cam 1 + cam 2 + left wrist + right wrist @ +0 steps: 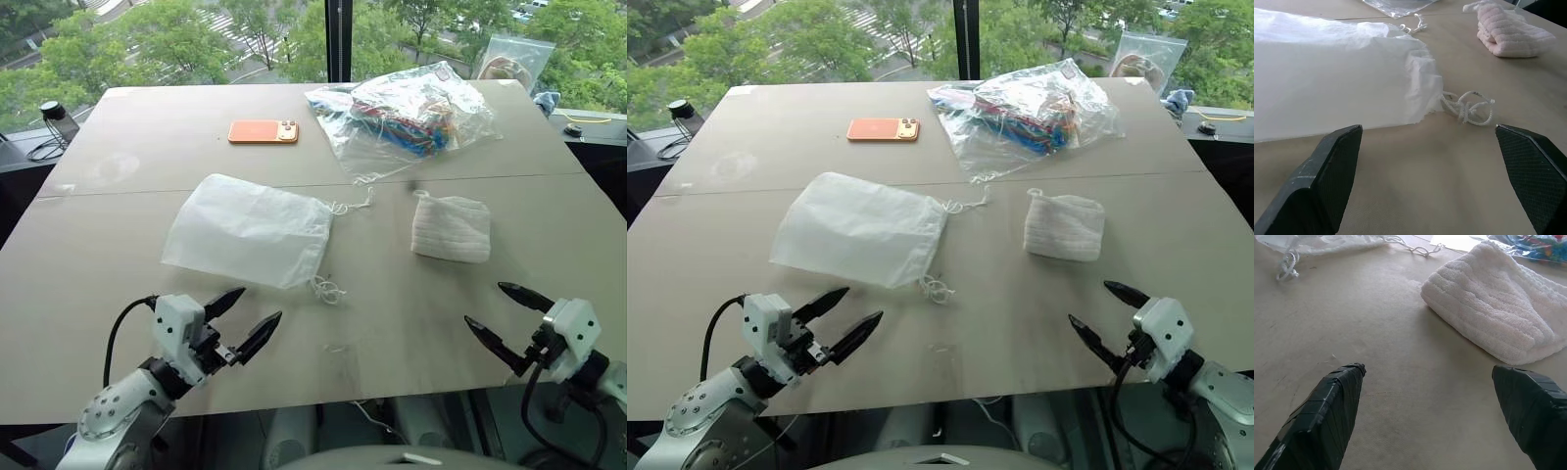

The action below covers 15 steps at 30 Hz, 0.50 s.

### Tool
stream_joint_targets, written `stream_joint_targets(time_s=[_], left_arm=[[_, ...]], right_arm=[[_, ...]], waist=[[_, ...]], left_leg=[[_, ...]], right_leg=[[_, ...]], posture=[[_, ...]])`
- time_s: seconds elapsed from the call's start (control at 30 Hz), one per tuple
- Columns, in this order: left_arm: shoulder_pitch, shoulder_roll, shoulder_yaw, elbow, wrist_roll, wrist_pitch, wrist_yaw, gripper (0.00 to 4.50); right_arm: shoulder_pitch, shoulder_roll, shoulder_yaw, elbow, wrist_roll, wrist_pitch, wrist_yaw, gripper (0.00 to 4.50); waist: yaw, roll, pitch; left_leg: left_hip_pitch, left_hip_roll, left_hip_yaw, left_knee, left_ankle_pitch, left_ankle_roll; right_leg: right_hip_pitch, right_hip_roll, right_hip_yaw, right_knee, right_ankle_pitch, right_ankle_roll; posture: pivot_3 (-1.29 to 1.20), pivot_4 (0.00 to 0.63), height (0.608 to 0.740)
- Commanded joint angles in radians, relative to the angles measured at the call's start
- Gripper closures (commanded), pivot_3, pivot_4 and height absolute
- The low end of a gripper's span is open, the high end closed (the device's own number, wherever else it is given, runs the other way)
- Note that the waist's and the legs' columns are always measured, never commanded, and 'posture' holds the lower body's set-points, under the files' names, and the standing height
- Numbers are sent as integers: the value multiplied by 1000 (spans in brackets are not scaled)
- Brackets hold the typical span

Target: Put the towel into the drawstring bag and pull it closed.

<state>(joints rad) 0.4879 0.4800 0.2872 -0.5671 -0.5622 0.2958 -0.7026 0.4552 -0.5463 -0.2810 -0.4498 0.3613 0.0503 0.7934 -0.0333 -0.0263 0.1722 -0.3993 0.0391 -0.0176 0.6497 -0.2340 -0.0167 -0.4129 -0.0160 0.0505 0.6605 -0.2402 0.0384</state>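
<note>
The drawstring bag (247, 230) lies flat on the table's middle left, its mouth to the right with knotted white cords (327, 289) trailing out. A folded ribbed white towel (451, 228) rests to its right, apart from it. Near the front left edge, short of the bag, my left gripper (253, 320) stands open and empty. Its wrist view looks onto the bag (1337, 78) and its cord knot (1468, 105). At the front right my right gripper (500, 313) is open too, holding nothing, with the towel (1496, 303) ahead of its fingers.
A clear crinkly plastic bag of colourful items (407, 113) lies at the back right. An orange phone (263, 131) sits at the back centre. A second clear bag (516, 59) leans at the far right corner, and a small dark bottle (59, 119) stands off the table's left.
</note>
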Motion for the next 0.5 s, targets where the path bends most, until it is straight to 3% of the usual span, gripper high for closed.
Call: stream_joint_targets(time_s=[0.03,0.2,0.43,0.5], left_arm=[[-48,11,-5,-19,-16,12,13,0],[-246,22,-74,-85,4,143,149,0],[-513,199,-257,-150,226,485,349,0],[-622,205,-320,-148,238,577,370,0]], right_arm=[[-3,3,-12,-25,11,-54,11,23],[-25,0,22,-99,29,-57,15,23],[-52,5,55,-133,10,-22,-28,23],[-60,6,67,-146,8,-9,-42,23]], waist=[[0,0,0],[18,0,0],[19,0,0],[20,0,0]], left_leg=[[0,0,0,0,0,0],[1,0,-1,2,0,0],[1,0,1,0,0,0],[1,0,0,0,0,0]], right_leg=[[0,0,0,0,0,0],[0,1,0,1,0,0],[0,2,2,1,0,0],[1,2,2,1,0,0]], posture=[[0,150,740],[0,150,740],[0,150,740],[0,150,740]])
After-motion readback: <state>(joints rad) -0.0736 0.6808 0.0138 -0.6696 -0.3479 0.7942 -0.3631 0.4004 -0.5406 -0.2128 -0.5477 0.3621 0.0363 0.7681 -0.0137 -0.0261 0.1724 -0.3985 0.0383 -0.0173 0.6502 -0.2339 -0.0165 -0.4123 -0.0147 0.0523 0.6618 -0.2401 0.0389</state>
